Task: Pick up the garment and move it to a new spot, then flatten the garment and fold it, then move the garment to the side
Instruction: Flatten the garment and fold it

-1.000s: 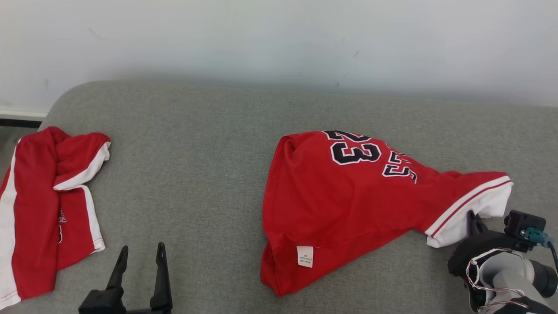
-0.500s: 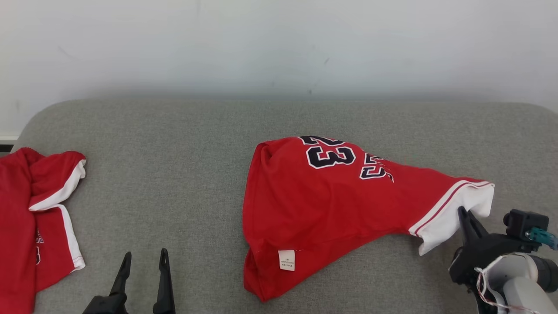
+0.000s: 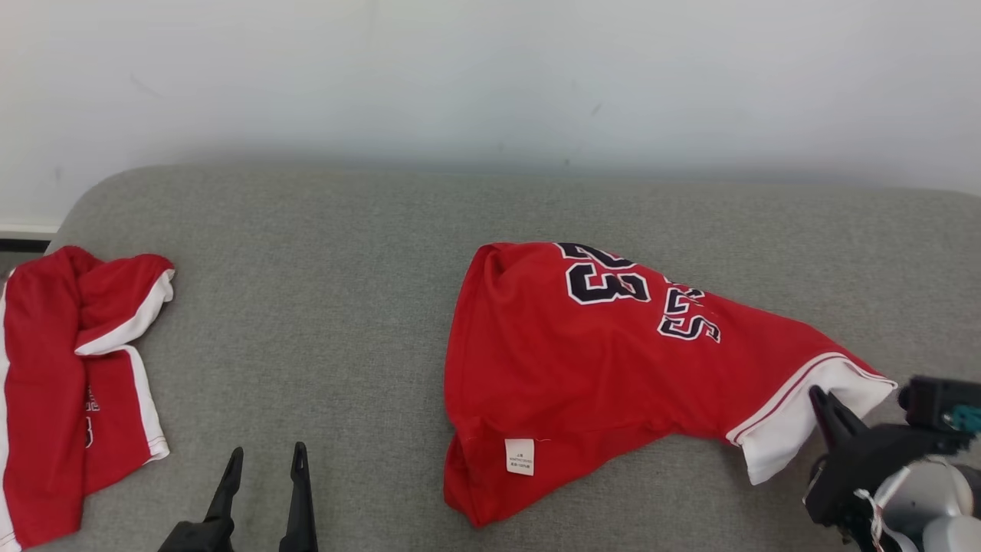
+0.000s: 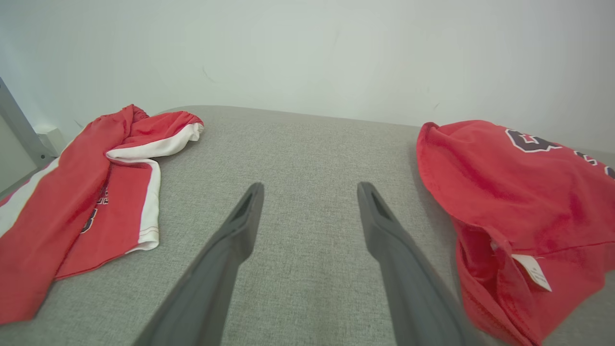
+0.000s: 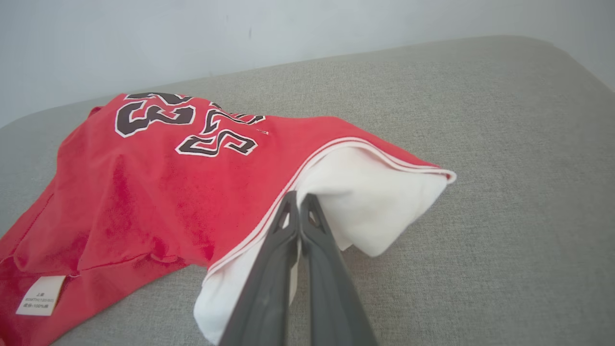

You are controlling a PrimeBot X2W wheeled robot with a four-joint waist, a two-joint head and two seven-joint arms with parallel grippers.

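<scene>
**A:** Far left there's another red garment bunched on the grey cushion, well apart from the action. The left claw is spread wide over bare cushion, holding nothing. Idle?

**B:** Looks it. The jersey lies crumpled from the middle out to the right. The right claw is pressed together on its white trim at the far right corner.

**A:** Tips for the lift?

**B:** I'd go slow and high enough that the whole jersey clears the cushion, since a one-corner pinch could slip. Then drop it mid-cushion, away from the other garment, where both claws can reach to flatten it.
</scene>
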